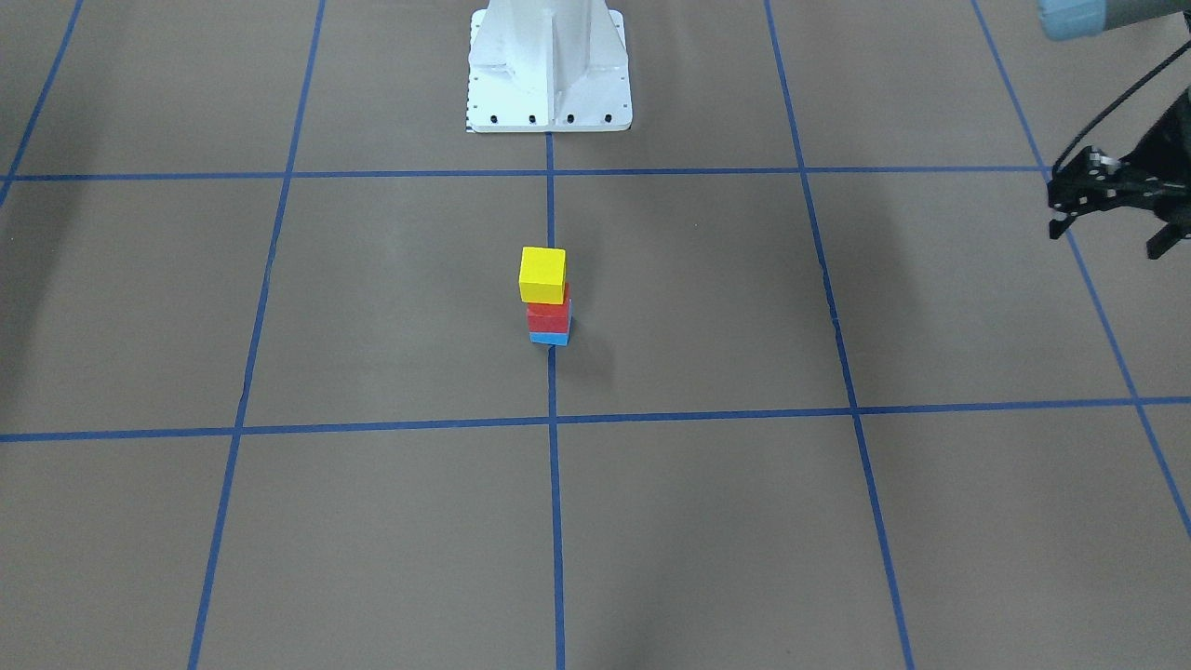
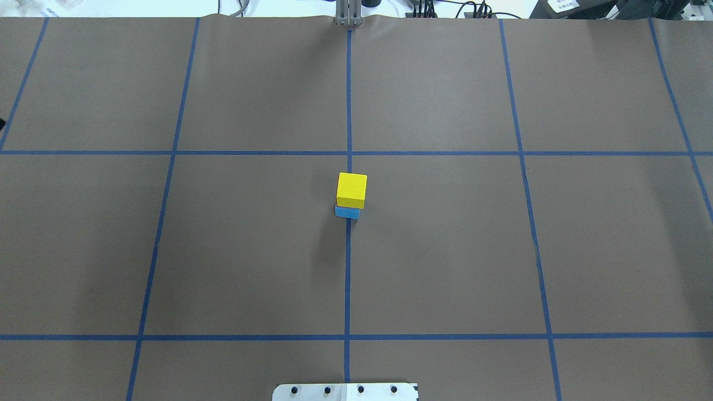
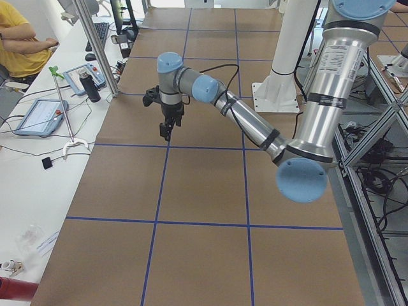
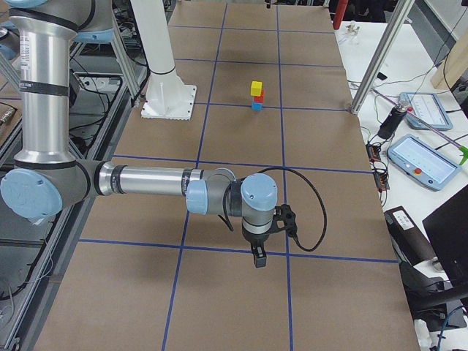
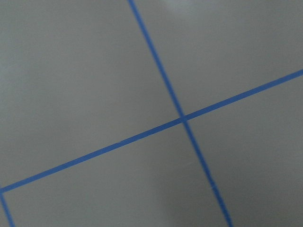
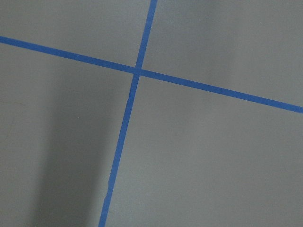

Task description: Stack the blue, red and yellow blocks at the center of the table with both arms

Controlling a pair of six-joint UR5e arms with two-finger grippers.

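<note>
Yellow block (image 1: 542, 274), red block (image 1: 548, 317), blue block (image 1: 549, 339): stacked, worktop (image 1: 372, 307) centre. Probably light, rigid; you grip opposite faces. Left pincer (image 1: 1107, 237): parted. Right pincer (image 4: 257, 260): cannot tell if parted.

The worktop (image 2: 250, 250) is covered in matt brown paper that looks smooth, with lines of blue tape (image 2: 347, 278) stuck flat on it. The yellow block (image 1: 542, 274), red block (image 1: 547, 317) and blue block (image 1: 549, 339) have smooth, evenly coloured faces with a dull sheen. The base (image 1: 549, 65) looks like white-painted metal, faintly glossy. The right arm (image 4: 146, 180) has satin silver metal tubes and smooth light-blue plastic caps (image 4: 28, 194).
</note>
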